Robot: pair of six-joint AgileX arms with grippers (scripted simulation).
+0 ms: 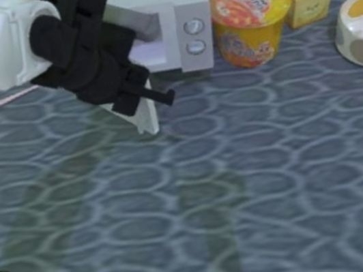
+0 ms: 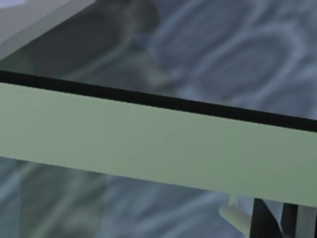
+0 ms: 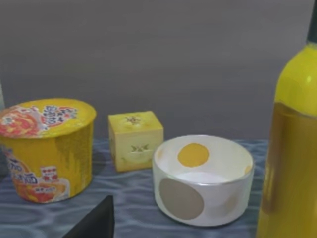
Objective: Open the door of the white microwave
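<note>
1. The white microwave (image 1: 176,12) stood at the far edge of the desk (image 1: 258,186), left of the yellow noodle cup (image 1: 249,18).
2. Its door (image 1: 147,114) was already swung out toward the near side, edge-on from above, leaving the cavity exposed; we judged the opening largely done.
3. Our left tool (image 1: 151,94) sat against the door's outer end. Whether it was gripping the door we could not tell.
4. What remained, we judged, was a little more swing and letting go.
5. Our right arm was out of sight from above.
</note>
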